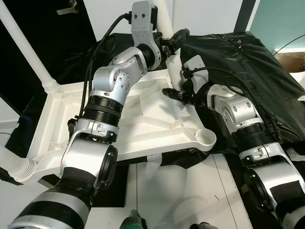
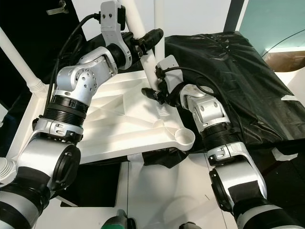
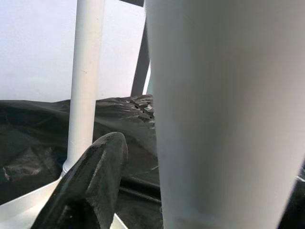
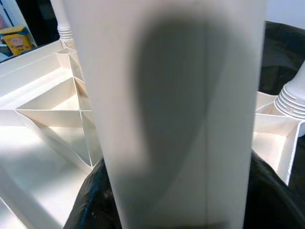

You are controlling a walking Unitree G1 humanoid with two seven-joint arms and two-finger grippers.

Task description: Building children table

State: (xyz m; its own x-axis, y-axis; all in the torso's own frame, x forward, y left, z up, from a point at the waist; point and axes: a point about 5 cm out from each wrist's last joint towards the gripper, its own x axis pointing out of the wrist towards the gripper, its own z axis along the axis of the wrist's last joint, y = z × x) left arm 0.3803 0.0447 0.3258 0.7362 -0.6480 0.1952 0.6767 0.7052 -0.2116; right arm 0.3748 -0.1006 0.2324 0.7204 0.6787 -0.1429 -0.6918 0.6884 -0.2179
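The white plastic table top (image 1: 143, 121) lies upside down, ribs up, in front of me. A white table leg (image 2: 150, 67) stands upright over its right side. My left gripper (image 1: 170, 40) is open at this leg high up; the leg (image 3: 224, 119) looms beside one black finger (image 3: 90, 186). Lower down, close to the leg's ribbed foot (image 1: 183, 110), my right gripper (image 1: 177, 94) is shut around the same leg (image 4: 167, 95). Two other legs (image 1: 28, 43) (image 1: 14, 167) stand in the left corners. The near right corner socket (image 1: 206, 138) is open.
A black sheet (image 1: 248, 62) covers the surface to the right and under the table top. A cardboard box (image 1: 291, 59) sits at the far right. White floor (image 1: 190, 191) lies below the table's near edge. A dark door (image 1: 28, 19) is at the back left.
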